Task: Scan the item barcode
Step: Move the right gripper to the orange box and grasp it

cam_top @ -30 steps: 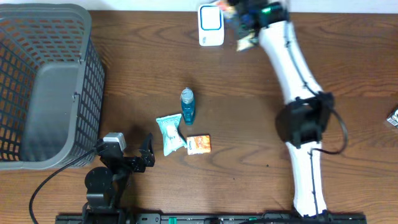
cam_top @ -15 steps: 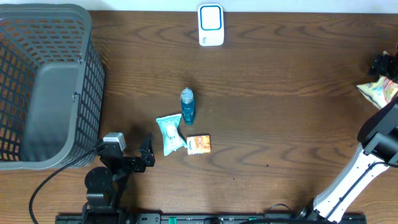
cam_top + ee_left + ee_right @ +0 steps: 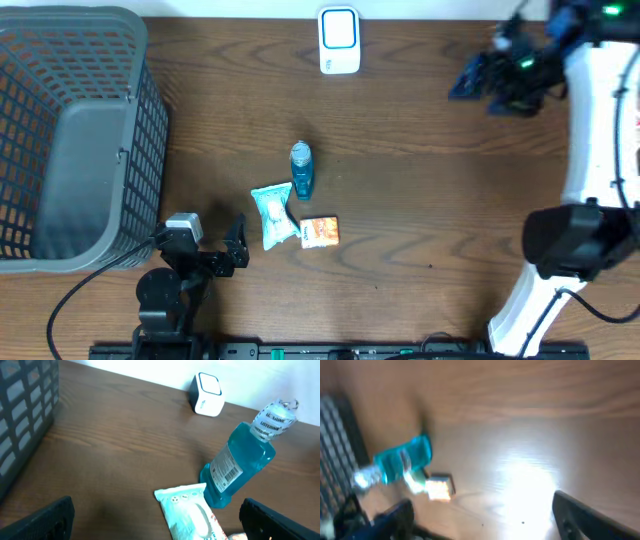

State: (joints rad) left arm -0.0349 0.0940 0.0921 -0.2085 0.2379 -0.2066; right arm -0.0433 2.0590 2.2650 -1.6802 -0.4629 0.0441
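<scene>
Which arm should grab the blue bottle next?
Left. The left end effector is open and close to the blue bottle; the right end effector is far off at the back.

Off left pincer (image 3: 205, 255): wipes packet (image 3: 272, 214) just ahead, mouthwash bottle (image 3: 301, 170) just beyond it, snack packet (image 3: 320, 232) right of the wipes, barcode scanner (image 3: 339, 40) far ahead, basket (image 3: 70, 130) to pincer's left.

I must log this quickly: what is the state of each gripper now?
Left gripper: open, holding nothing.
Right gripper: open, holding nothing, though the view is blurred.
</scene>
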